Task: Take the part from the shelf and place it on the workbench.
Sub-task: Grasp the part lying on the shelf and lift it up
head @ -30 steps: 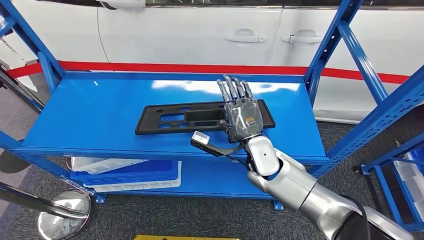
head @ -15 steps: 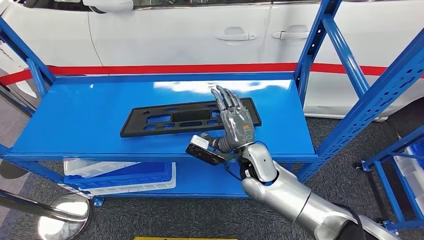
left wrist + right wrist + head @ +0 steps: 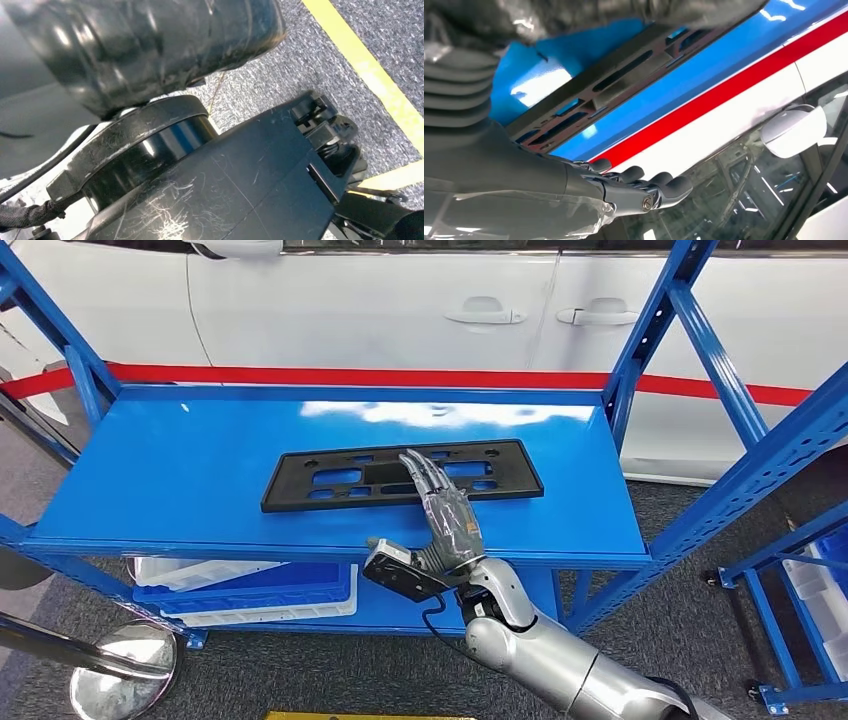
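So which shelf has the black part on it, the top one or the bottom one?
The top shelf. The flat black part lies on it, with the right hand reaching over it. The lower shelf holds blue and white trays instead.

The part [image 3: 402,474] lies flat on the upper deck of the shelf [image 3: 180,470], about midway between its front and back edges and a little right of centre, its long side running along the shelf. The right hand [image 3: 448,522] reaches in over the front edge, its fingers [image 3: 420,472] above the part's middle. Bins [image 3: 250,590] sit on the lower deck, at the left. A car [image 3: 400,300] stands behind the shelf.
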`<move>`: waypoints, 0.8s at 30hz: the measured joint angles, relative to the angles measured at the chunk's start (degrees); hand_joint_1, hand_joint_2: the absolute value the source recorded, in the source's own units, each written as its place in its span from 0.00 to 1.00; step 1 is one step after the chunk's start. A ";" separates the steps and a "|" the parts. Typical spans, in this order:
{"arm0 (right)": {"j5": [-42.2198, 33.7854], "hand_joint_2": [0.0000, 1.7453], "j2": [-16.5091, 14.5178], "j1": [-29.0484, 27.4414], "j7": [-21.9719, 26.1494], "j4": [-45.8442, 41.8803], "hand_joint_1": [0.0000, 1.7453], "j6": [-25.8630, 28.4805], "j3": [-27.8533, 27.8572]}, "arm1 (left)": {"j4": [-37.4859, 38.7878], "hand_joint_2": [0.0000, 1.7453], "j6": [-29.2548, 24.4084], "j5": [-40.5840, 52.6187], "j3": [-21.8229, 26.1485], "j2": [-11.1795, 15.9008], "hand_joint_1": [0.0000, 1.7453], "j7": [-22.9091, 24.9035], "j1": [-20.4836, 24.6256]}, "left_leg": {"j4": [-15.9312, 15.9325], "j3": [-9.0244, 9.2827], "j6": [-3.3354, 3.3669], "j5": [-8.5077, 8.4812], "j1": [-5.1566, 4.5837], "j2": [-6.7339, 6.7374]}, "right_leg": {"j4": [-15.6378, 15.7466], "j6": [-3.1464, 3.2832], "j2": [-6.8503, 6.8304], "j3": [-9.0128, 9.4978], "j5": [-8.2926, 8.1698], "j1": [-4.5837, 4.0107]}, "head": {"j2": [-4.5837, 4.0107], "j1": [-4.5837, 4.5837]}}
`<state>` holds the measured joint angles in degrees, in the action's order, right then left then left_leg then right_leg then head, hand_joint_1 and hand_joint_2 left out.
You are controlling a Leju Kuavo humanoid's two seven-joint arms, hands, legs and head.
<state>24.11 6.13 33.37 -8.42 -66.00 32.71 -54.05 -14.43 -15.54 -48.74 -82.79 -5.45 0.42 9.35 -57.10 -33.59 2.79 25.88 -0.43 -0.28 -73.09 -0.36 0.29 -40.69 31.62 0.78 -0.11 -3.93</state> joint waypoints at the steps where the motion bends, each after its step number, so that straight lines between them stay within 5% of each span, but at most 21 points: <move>1: -0.12 0.25 -0.07 0.01 0.11 0.36 0.00 -0.03 0.00 | 0.00 0.00 0.00 0.03 -0.08 0.01 0.00 0.00 0.00 | -0.43 -0.02 -0.15 0.29 0.06 -0.07 | 3.69 -0.12 -0.04 1.72 -2.02 0.17 | 0.00 0.00; 4: -0.95 1.00 -0.50 0.13 0.54 1.28 0.00 -0.43 0.00 | 0.01 0.00 -0.02 0.31 -0.19 0.04 0.00 0.04 0.08 | -1.93 -0.61 -0.94 1.12 -0.06 -0.19 | 11.56 0.16 0.05 5.53 -4.31 0.18 | 0.00 0.00; 9: -1.72 1.00 -1.22 0.40 1.46 3.82 0.00 -0.92 0.00 | 0.01 0.00 -0.01 0.68 -0.44 0.21 0.00 0.07 0.08 | -4.17 -1.81 -2.19 2.55 0.12 -0.11 | 12.08 1.57 0.20 5.58 -4.56 0.18 | 0.00 -0.20; 12: -0.31 1.00 -1.63 0.96 1.04 5.95 0.00 -0.67 0.00 | 0.01 0.00 0.08 0.77 -0.55 0.40 0.00 -0.13 0.08 | -14.01 -6.31 -3.17 7.32 0.51 -0.04 | 12.14 1.95 0.04 5.61 -4.61 0.24 | 0.00 -0.51; 14: 2.04 1.00 -1.67 1.31 -0.14 7.54 0.00 -0.43 -0.01 | 0.01 0.00 0.12 0.82 -0.55 0.61 0.00 -0.38 0.01 | -17.60 -8.18 -3.33 7.71 0.61 -0.04 | 12.14 1.98 -0.02 5.64 -4.59 0.19 | 0.00 -0.50; 15: 3.55 1.00 -1.67 1.57 -1.01 8.32 0.00 -0.32 -0.02 | 0.01 0.00 0.11 0.85 -0.55 0.73 0.00 -0.52 0.00 | -16.32 -7.69 -3.25 6.37 0.61 -0.04 | 12.14 1.98 -0.02 5.67 -4.58 0.17 | 0.00 -0.50; 18: 9.46 1.00 -1.66 2.80 -4.53 10.16 0.00 -0.30 -0.06 | 0.01 0.00 -0.10 0.84 -0.55 1.15 0.00 -1.00 0.12 | -5.29 -2.55 -2.54 1.33 0.41 -0.09 | 12.25 1.86 0.14 5.74 -4.63 0.13 | 0.00 -0.48; 20: 14.14 1.00 -1.60 3.49 -7.32 11.03 0.00 -0.83 -0.09 | 0.01 0.00 -0.26 0.99 -0.56 1.46 0.00 -1.02 0.24 | -1.77 -0.95 -2.12 0.74 0.09 -0.17 | 12.62 1.41 0.20 5.65 -4.88 0.06 | 0.00 -0.46; 24: 24.03 1.00 -0.69 4.10 -12.71 12.05 0.00 -1.91 -0.42 | 0.01 0.00 -0.15 1.46 -0.57 2.30 0.00 0.28 0.09 | -0.07 -0.40 -0.99 -0.24 0.23 -0.07 | 12.20 0.32 0.15 5.25 -4.20 0.11 | 0.00 -0.37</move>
<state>48.14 5.43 37.47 -21.13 -53.95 30.80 -54.47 -14.43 -15.69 -47.28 -83.36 -3.15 0.69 9.44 -57.17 -33.99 1.80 25.64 -0.19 -0.35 -60.89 -0.04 0.44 -35.43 27.42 0.89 -0.11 -4.30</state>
